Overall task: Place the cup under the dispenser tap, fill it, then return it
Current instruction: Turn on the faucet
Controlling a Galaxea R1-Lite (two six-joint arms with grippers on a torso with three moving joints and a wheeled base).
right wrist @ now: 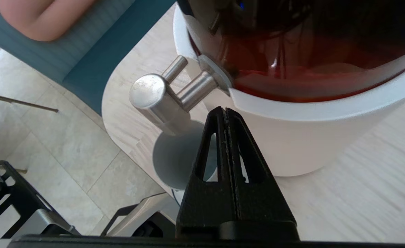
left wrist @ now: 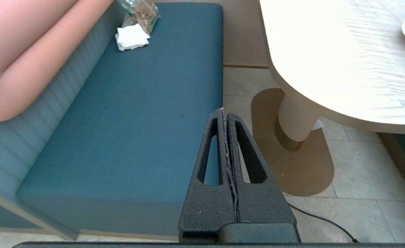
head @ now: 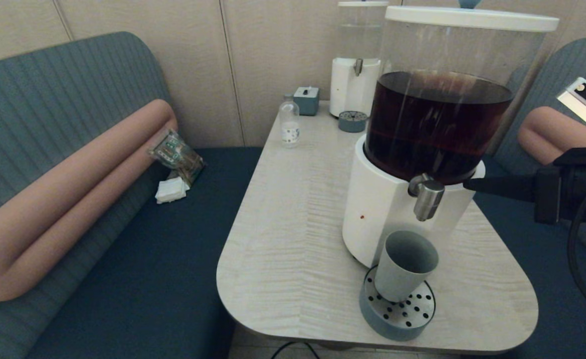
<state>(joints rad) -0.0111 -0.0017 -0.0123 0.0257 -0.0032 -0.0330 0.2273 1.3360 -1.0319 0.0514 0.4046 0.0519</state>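
The grey-blue cup (head: 405, 267) stands on a round perforated drip tray (head: 397, 311), directly below the steel dispenser tap (head: 426, 197) of the big dispenser with dark brown liquid (head: 437, 124). The cup's inside shows grey, with no liquid visible. My right gripper (head: 467, 183) is shut and empty, its tip just to the right of the tap, at the level of the tap's stem. In the right wrist view the shut gripper (right wrist: 224, 109) points past the tap (right wrist: 157, 100), with the cup (right wrist: 174, 158) beneath. My left gripper (left wrist: 224, 112) is shut and empty, hanging low beside the table over the bench edge.
At the table's far end stand a second white dispenser (head: 357, 65), its small drip tray (head: 352, 121), a small clear bottle (head: 289, 122) and a grey-blue box (head: 306, 99). A packet and a napkin (head: 172, 189) lie on the teal bench (head: 138, 279) on the left.
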